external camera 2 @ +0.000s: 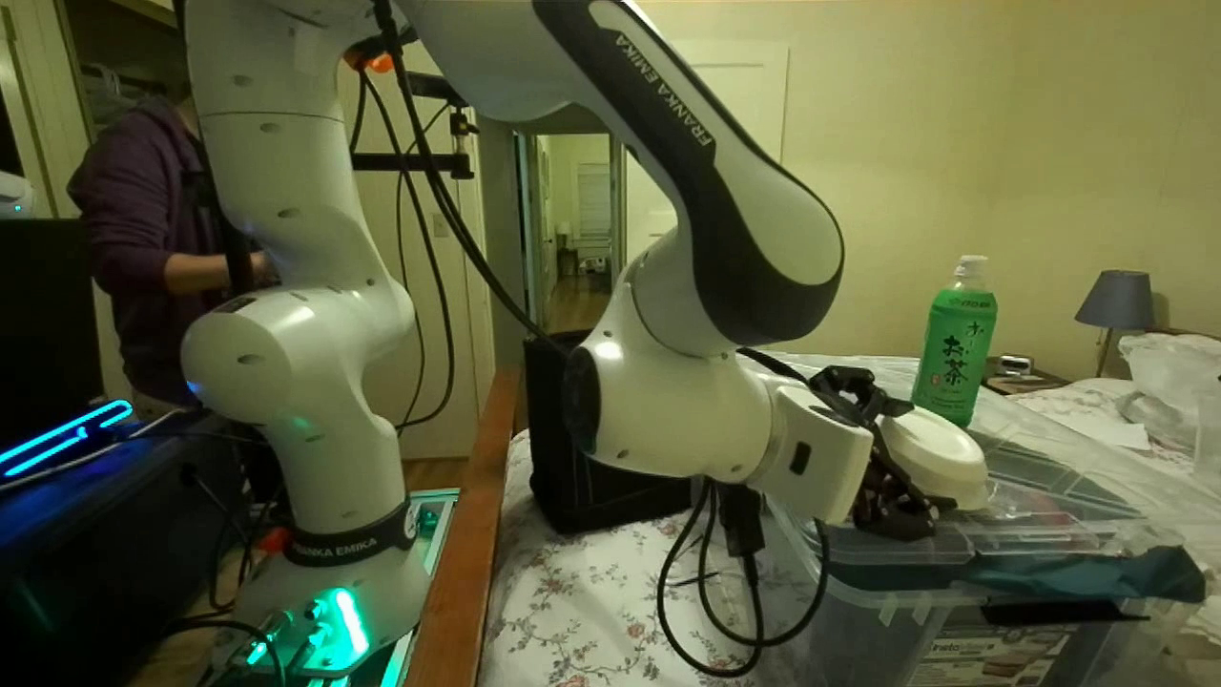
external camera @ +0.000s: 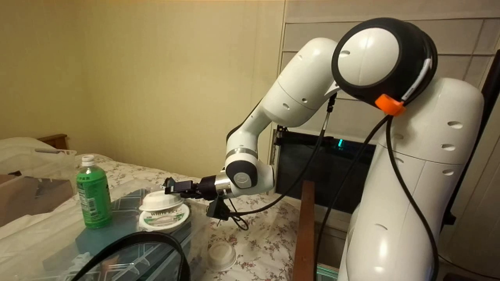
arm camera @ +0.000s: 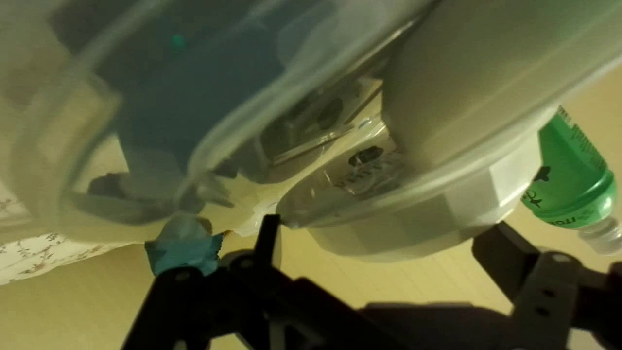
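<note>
Cream-painted walls rise behind a white, floral-printed cloth bedsheet, and a reddish-brown wooden rail runs along its side. On the sheet sits a clear plastic storage bin whose see-through lid is the worktop, with bluish contents showing beneath. In an exterior view, a grey-shaded lamp and a person in a purple top are farther off.

A white, ridged, round plastic-looking bowl is above the worktop at the claw, base uppermost and mouth downward. Its widest line runs close to level in an exterior view. Just below it is a white, round tub with a printed label; whether the two are joined I cannot tell.

The claw's black fingers stand wide apart, one to each side of the bowl; contact is unclear. A green plastic bottle with a white cap stands upright nearby on the worktop. A pale, round, upturned dish lies on the sheet beside the bin.
</note>
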